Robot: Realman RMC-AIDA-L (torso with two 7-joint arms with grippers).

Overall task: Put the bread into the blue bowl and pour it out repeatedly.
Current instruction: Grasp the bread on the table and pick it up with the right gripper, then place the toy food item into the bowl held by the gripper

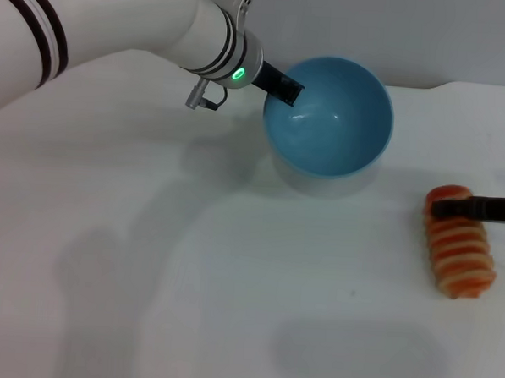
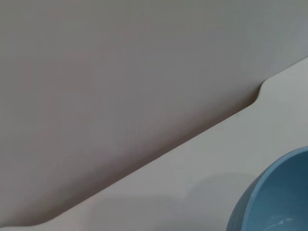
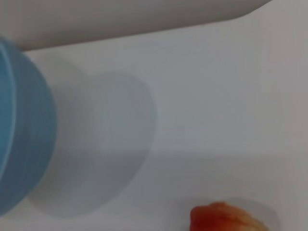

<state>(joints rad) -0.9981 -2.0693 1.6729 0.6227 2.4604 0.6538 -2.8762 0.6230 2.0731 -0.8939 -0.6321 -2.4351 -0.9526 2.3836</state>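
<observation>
Curved edge of the blue bowl [image 2: 274,197] on the white table [image 2: 192,178], grey wall [image 2: 120,72] behind.

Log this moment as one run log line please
left gripper: on blue bowl rim | bowl: empty, tilted | right gripper: at bread far end | bread: on table

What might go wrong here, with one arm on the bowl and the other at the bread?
The left gripper holds the tilted blue bowl only at its rim, so it might slip. The right gripper meets the bread at its far end, so the loaf could swing or drop if lifted.
</observation>
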